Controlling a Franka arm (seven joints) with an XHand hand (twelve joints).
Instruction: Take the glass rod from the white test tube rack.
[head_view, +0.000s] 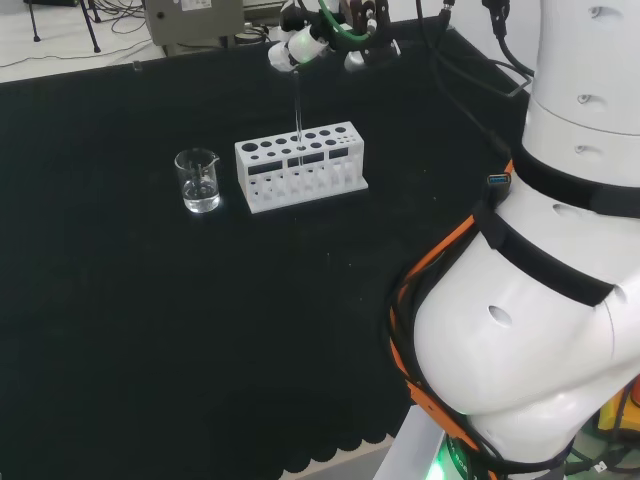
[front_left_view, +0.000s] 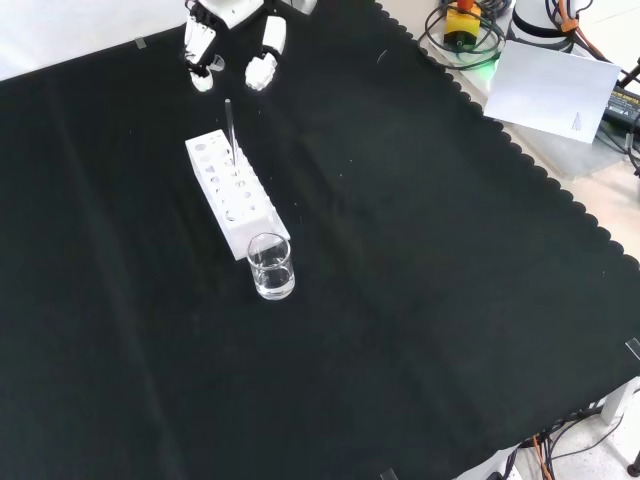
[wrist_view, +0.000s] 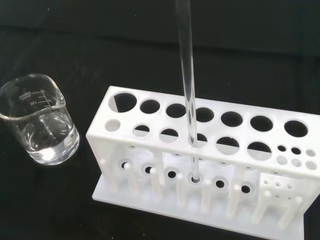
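Note:
A white test tube rack (head_view: 300, 165) stands on the black cloth. A thin glass rod (head_view: 298, 115) stands upright in one of its middle holes, its lower end in the rack's base (wrist_view: 194, 177). The hand (head_view: 310, 42) hovers just above the rod's upper end with its fingers hanging down and spread. In the front view the hand (front_left_view: 225, 12) is at the top edge, and its fingers (front_left_view: 262, 60) flank the space above the rod (front_left_view: 231, 130) without touching it. The wrist view looks down along the rod (wrist_view: 187, 75) onto the rack (wrist_view: 200, 150).
A small glass beaker (head_view: 198, 180) with some clear liquid stands close to the rack's left end in the head view. In the front view the beaker (front_left_view: 271, 265) is just in front of the rack (front_left_view: 232, 190). The arm's white links (head_view: 560, 250) rise at the right.

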